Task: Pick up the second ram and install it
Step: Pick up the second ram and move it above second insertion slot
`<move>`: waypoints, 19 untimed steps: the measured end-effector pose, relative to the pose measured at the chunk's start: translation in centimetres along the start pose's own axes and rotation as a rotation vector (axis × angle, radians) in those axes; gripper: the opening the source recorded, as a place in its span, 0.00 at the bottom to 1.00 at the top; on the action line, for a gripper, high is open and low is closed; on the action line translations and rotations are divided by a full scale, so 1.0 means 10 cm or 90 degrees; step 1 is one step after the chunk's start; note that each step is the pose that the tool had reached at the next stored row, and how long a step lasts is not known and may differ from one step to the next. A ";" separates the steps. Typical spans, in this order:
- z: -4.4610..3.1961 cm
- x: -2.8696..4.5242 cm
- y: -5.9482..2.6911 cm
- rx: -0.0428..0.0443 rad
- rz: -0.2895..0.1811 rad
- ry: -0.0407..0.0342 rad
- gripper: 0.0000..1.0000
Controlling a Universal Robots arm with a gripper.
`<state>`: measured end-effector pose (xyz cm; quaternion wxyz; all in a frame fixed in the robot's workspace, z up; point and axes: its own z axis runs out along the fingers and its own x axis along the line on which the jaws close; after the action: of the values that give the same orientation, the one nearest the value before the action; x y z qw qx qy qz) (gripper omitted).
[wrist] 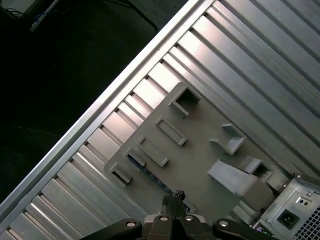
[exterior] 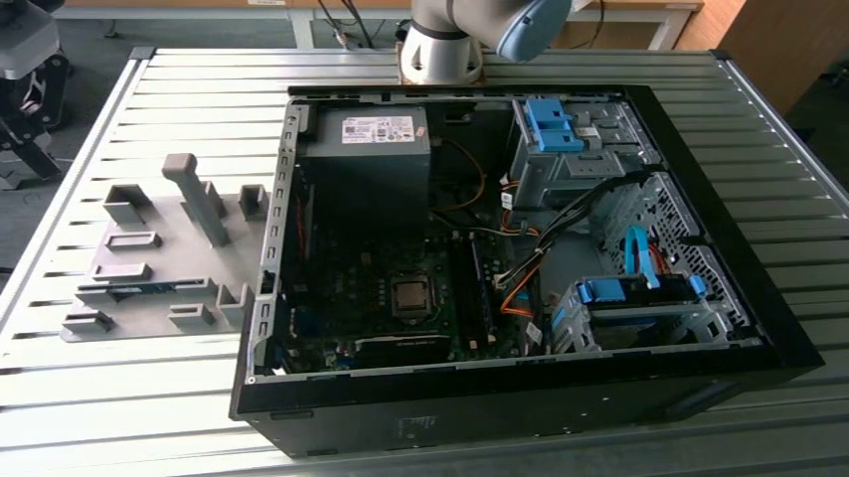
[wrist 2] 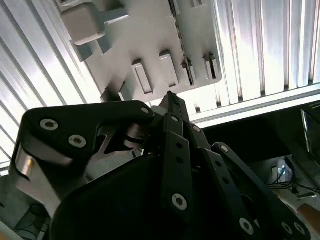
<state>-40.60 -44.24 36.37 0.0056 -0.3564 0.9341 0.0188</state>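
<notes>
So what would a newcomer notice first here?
The open computer case, motherboard exposed, dominates the slatted table in the exterior view. At the exterior view's left, a grey holder tray carries the second ram. In the first wrist view the shut gripper hangs over that tray, near the ram.

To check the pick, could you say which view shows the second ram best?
The first wrist view: the second ram lies lengthwise in its grey holder. The exterior view shows a small blue strip; the second wrist view, a thin dark edge.
</notes>
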 end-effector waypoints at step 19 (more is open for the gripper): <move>0.009 0.014 0.008 -0.0042 -0.174 0.0055 0.11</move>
<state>-40.76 -44.27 36.28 0.0029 -0.4804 0.8768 0.0194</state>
